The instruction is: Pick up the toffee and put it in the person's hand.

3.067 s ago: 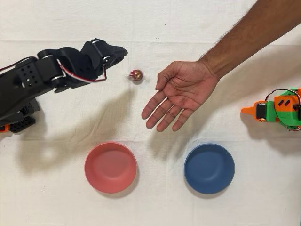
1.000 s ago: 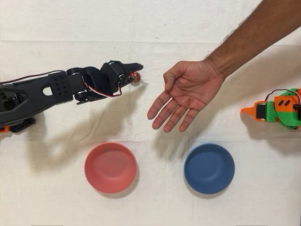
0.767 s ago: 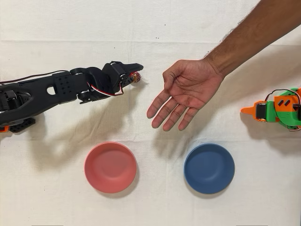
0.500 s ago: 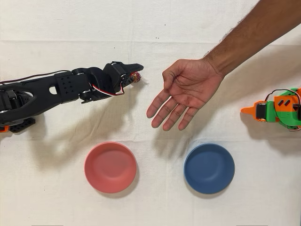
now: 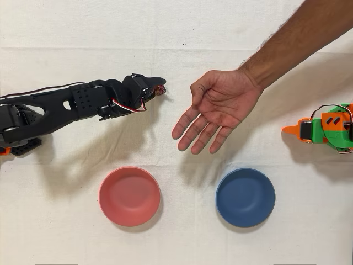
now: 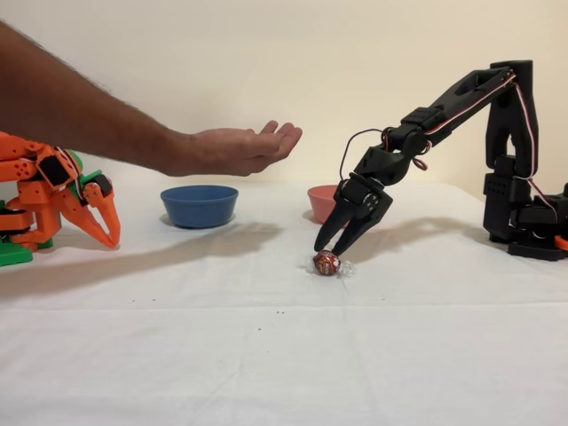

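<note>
Grasp step: my black gripper (image 6: pixel 330 248) straddles the foil-wrapped magenta toffee (image 6: pixel 327 263).
Fingers open; next I close, lift toward the person's open bare hand (image 5: pixel 216 109).

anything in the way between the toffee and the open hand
Nothing visible. The toffee lies on the cloth with the open gripper around it; the stretch toward the person's hand is bare cloth, and both bowls sit off to one side.

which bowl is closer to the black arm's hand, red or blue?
The red bowl. In the overhead view it sits lower left, on the same side as the black arm's hand; the blue bowl lies further right, below the person's open palm.
</note>
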Action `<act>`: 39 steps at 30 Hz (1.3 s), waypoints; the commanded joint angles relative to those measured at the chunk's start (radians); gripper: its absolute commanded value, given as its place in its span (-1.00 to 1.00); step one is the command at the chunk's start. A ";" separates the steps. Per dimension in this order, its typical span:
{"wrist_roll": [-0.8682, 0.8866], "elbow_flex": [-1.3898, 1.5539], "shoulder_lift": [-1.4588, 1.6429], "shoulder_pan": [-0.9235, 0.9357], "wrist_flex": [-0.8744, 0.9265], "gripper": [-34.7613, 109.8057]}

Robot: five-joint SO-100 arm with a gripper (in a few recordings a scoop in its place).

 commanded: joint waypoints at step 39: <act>-0.083 -0.164 -0.094 -0.064 0.028 -0.29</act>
